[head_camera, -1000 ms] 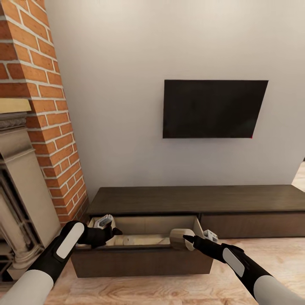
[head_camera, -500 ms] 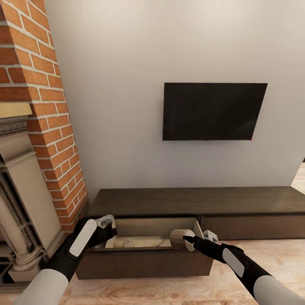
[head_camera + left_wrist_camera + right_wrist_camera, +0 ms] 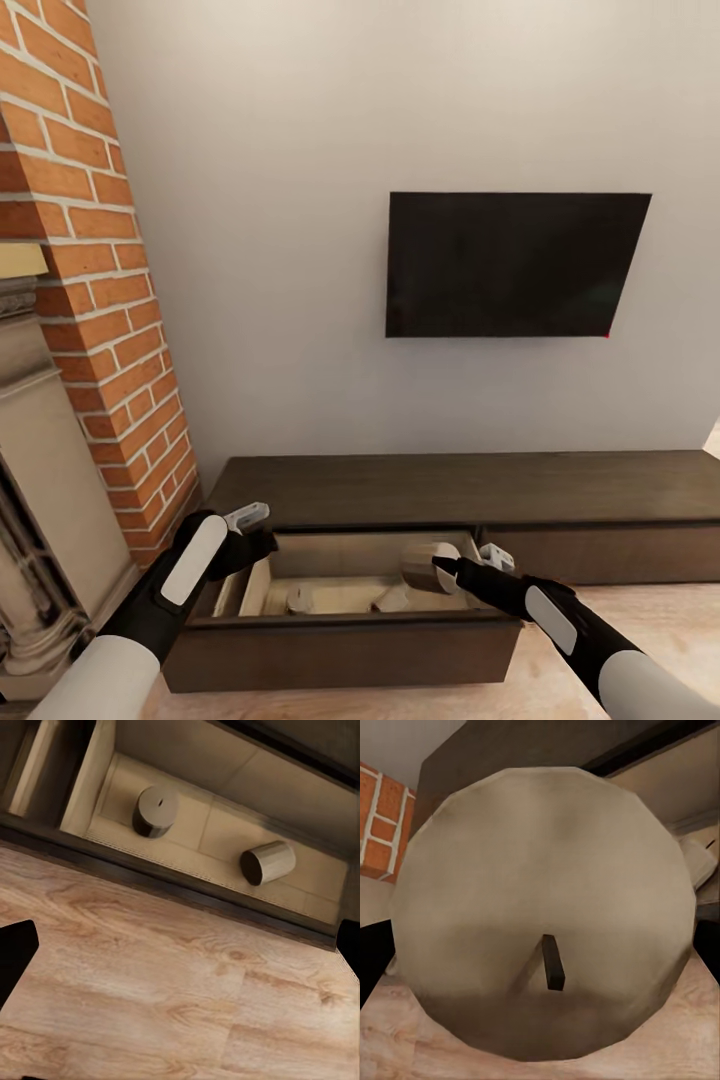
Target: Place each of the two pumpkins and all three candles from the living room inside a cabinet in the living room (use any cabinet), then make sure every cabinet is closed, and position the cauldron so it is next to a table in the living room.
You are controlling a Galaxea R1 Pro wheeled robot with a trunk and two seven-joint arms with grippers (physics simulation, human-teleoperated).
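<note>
Looking at the long dark-brown cabinet (image 3: pixel 480 490) under the black television (image 3: pixel 515 265), with its left drawer (image 3: pixel 340 640) pulled open beside the red brick chimney (image 3: pixel 90 300). Compared with half a second ago, whole view shifted: camera closer, so more of the drawer's pale interior visible and the drawer front lower and larger in the head view. Right gripper (image 3: pixel 440 566) holding a cream-beige candle (image 3: pixel 428 563) over the right end of the open drawer, fingers clamped on its sides, in much the same pose as before relative to the arm; in the right wrist view, candle end (image 3: pixel 544 911) with its short dark wick seen up close. Left gripper (image 3: pixel 250 522) at the drawer's left rear corner, slightly higher against the cabinet edge than before; spread of its fingers impossible to tell from the head view, and only dark finger edges (image 3: pixel 15 952) at the margins of the left wrist view, with nothing seen between them. Two more candles inside the drawer: one standing upright (image 3: pixel 155 811), one lying on its side (image 3: pixel 267 862), well apart from each other. Light wood plank floor (image 3: pixel 150 997) in front of the drawer.
</note>
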